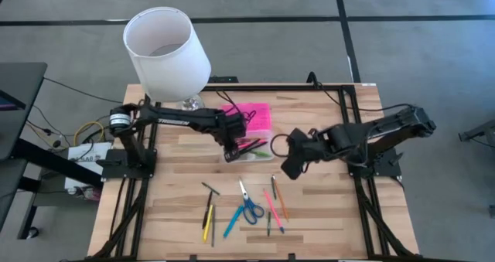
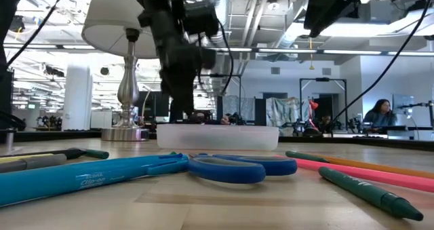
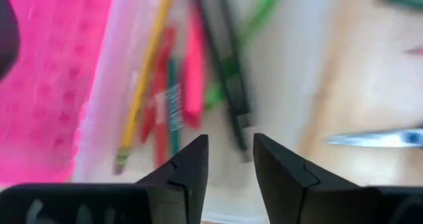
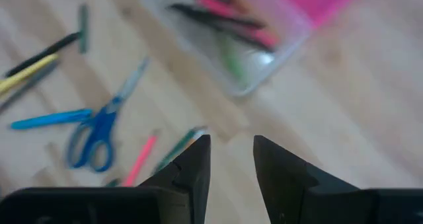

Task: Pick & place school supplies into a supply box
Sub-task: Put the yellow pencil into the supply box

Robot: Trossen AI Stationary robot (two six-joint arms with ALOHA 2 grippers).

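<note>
Currently the left gripper (image 1: 232,148) is held directly over the small clear plastic supply box (image 1: 259,150), whose bright pink ribbed lid (image 1: 253,116) is laid open beside it near the middle of the wooden worktop (image 1: 325,223). Its jaws are seen standing apart with nothing between them. Several pens and pencils are seen inside the box, among them a yellow pencil (image 3: 142,78), a pink pen (image 3: 193,65) and a dark pen (image 3: 228,65); an exact count cannot be made there. The right gripper (image 1: 290,168) is held above the worktop just beside the box, jaws apart and empty. On the worktop nearer the front edge, one pair of blue-handled scissors (image 1: 249,204) is laid among roughly eight loose pens and pencils. One white lampshade (image 1: 166,49) is seen at the back.
</note>
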